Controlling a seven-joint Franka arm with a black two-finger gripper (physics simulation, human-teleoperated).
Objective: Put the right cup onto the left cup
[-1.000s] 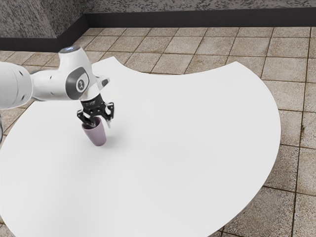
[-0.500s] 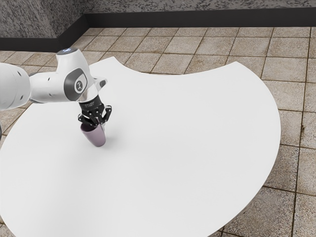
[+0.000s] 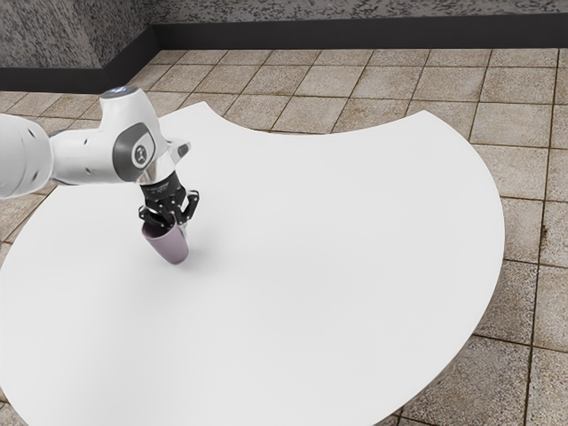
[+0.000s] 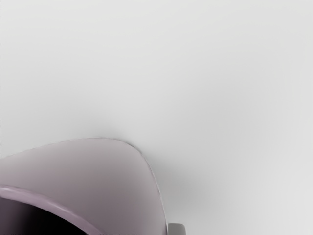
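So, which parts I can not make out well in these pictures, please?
- Deep inside of the cup: exterior view, its wall and the tool cover it; wrist view, dark and cut by the lower edge.
- Tip of the tool's inner finger: exterior view, behind the cup's wall.
- Base of the arm: exterior view, cut by the left edge.
- Near rim of the table: exterior view, cut by the lower edge.

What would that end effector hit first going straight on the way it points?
Likely the white table, by way of the purple cup gripped at its wall: the end effector points down. Whether the cup touches the table is unclear.
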